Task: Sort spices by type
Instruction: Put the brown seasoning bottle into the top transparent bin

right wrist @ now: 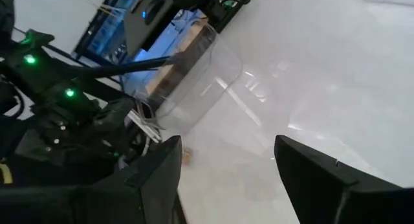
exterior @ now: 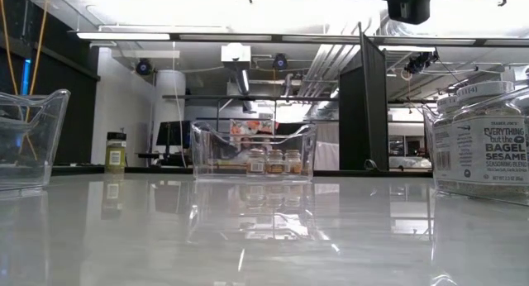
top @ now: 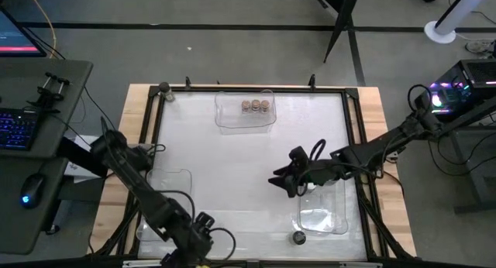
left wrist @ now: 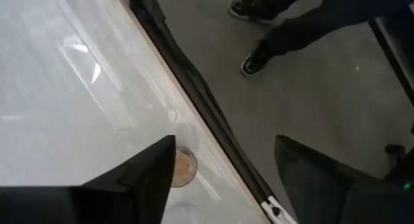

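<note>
Three tan-lidded spice jars (top: 256, 105) stand in the clear bin (top: 223, 117) at the table's far middle; the low view shows them (exterior: 269, 161) too. One jar (top: 164, 88) stands at the far left corner, and a dark-lidded jar (top: 299, 237) near the near edge. My left gripper (top: 200, 231) hangs open at the near left. In its wrist view (left wrist: 225, 146) a tan-lidded jar (left wrist: 183, 166) stands by the table's edge, beside one finger. My right gripper (top: 279, 180) is open above the table's right middle, holding nothing (right wrist: 226, 143).
A clear bin (top: 169, 192) sits at the left and another (top: 335, 220) at the near right. A large seasoning jar (exterior: 483, 141) looms at the low view's right. A person's shoes (left wrist: 259, 30) show on the floor beyond the table's edge. The middle of the table is bare.
</note>
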Robot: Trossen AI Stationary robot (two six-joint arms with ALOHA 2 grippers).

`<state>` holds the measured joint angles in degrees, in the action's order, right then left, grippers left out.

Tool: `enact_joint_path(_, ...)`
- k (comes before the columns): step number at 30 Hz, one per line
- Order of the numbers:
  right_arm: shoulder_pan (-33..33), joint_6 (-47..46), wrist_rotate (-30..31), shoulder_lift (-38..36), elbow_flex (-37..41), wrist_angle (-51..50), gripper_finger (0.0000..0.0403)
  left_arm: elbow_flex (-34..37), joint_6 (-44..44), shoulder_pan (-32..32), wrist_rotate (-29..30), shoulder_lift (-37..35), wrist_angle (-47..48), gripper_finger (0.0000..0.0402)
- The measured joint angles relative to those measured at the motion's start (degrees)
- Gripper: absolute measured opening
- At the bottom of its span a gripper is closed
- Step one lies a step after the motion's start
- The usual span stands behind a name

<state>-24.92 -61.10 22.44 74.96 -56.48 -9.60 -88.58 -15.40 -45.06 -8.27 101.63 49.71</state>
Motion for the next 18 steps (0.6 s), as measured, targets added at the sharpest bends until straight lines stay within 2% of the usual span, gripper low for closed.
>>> enact_joint_path(3, 0.0, 1.7, 0.0, 0.0, 0.0, -1.2, 0.0243, -0.1, -2.8, -0.7, 0.9, 1.6, 0.3, 0.0274)
enact_joint_path(9, 0.0, 3.6, -1.0, 0.0, 0.0, -3.3, 0.0243, -0.1, -8.5, -2.8, 9.1, 5.7, 0.7, 0.0291)
enact_joint_path(18, 0.0, 3.7, -1.4, 0.0, 0.0, -6.3, 0.0243, -0.1, -10.2, -4.6, 10.9, 11.1, 6.3, 0.0292)
